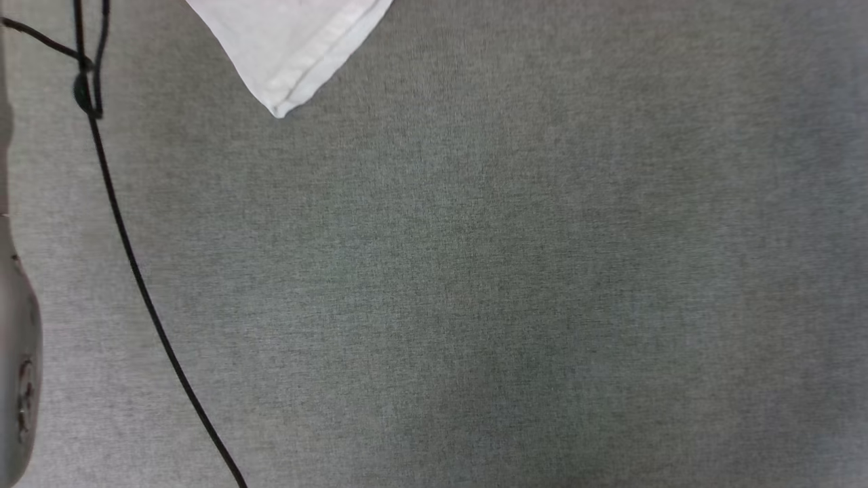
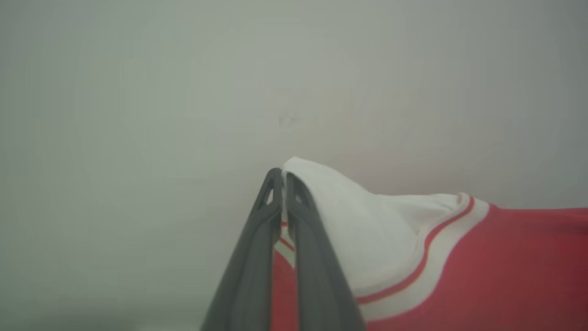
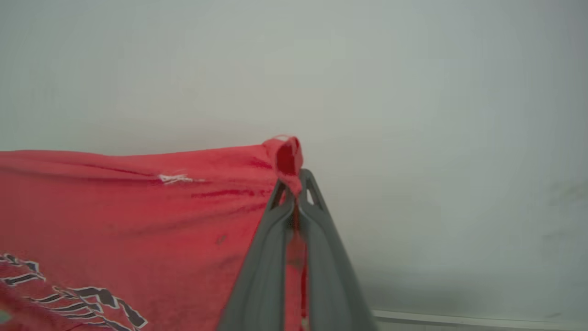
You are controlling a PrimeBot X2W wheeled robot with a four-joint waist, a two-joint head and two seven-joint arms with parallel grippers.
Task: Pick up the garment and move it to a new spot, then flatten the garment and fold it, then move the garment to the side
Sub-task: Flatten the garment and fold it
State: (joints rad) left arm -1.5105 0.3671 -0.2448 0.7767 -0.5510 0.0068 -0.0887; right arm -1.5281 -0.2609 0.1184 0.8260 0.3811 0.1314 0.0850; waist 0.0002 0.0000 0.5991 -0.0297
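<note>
a grey fabric-covered table spreads across the head view. a white sleeve corner of the garment points down into this view from the table's far edge, left of centre, its hem stitched along the side; it is unclear whether the tip touches the table. a thin black cable runs from the far left corner diagonally toward the near edge, with a knot or loop near its upper end. a pale grey robot part shows at the left edge. in the left wrist view, the left gripper has its two dark fingers pressed together, pinching a fold of white sleeve cloth at the tips. the white cloth drapes away to the right of the fingers, then meets a red-and-white striped trim and the red body of the garment. in the right wrist view, the right gripper is likewise clamped tight on the garment, with a small bunch of red cloth poking up above the fingertips. the red cloth stretches from there to the left in a fairly taut top edge, and part of a black print with white outlines shows at the lower left corner. behind both grippers the background is a blurred pale grey.
</note>
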